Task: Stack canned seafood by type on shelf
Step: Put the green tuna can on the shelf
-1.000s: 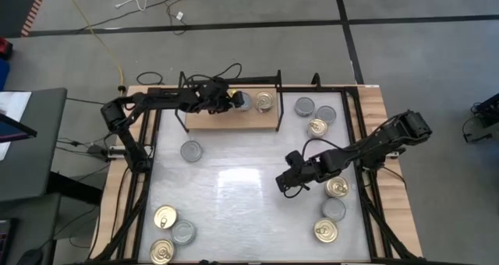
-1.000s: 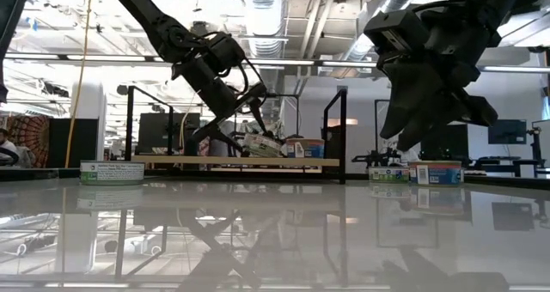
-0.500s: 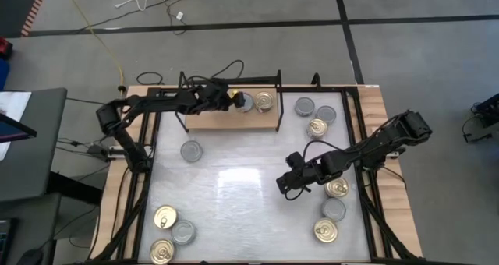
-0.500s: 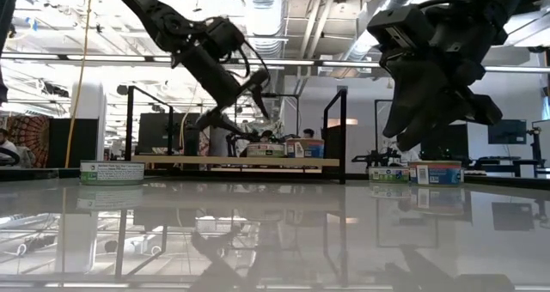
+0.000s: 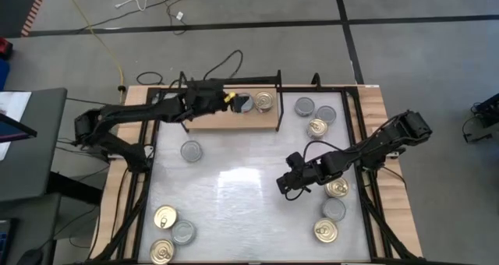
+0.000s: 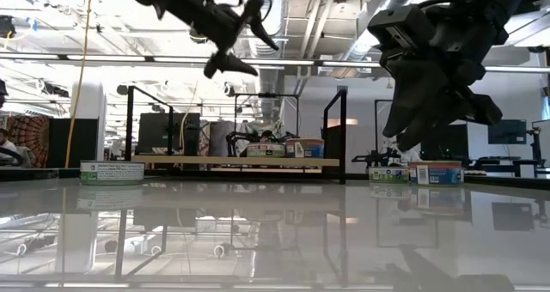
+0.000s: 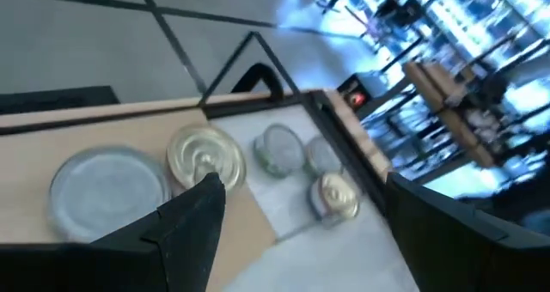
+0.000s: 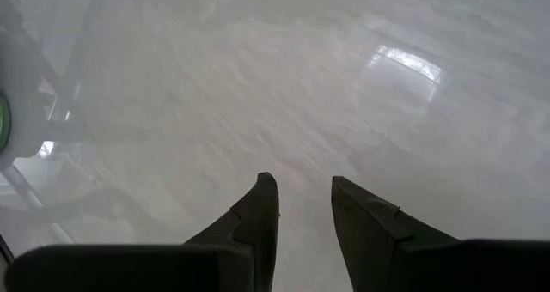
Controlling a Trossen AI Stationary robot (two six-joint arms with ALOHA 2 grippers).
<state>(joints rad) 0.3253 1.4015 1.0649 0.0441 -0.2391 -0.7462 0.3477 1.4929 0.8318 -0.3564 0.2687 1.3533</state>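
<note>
Both sets of jaws hold nothing right now: the left gripper [image 6: 234, 34] has its fingers spread wide and sits high above the shelf [image 5: 210, 121], and the right gripper [image 5: 288, 183] has its fingers only a little apart, over bare white table [image 5: 234, 203] with no tin between them. On the shelf we see a grey-topped tin [image 5: 243, 102] and a gold-topped tin [image 5: 265, 101] side by side, touching or nearly so. We think our next job is to fetch another tin. We should pick one that matches a tin on the shelf, come straight down on it, and squeeze it across the middle so it stays flat. The lone grey tin [image 5: 191, 150] near the shelf looks like an easy one for the left arm. Three tins [image 5: 313, 115] sit close together by the far right of the table, so we should not bump them. More tins wait at the near left corner [image 5: 167, 234] and the near right side [image 5: 332, 210]. We cannot read any labels, so we can only sort by top and label colour. The right arm hides part of the gold tin [image 5: 338, 189] under it. From table height the two shelf tins stand side by side and are easy to tell apart.
</note>
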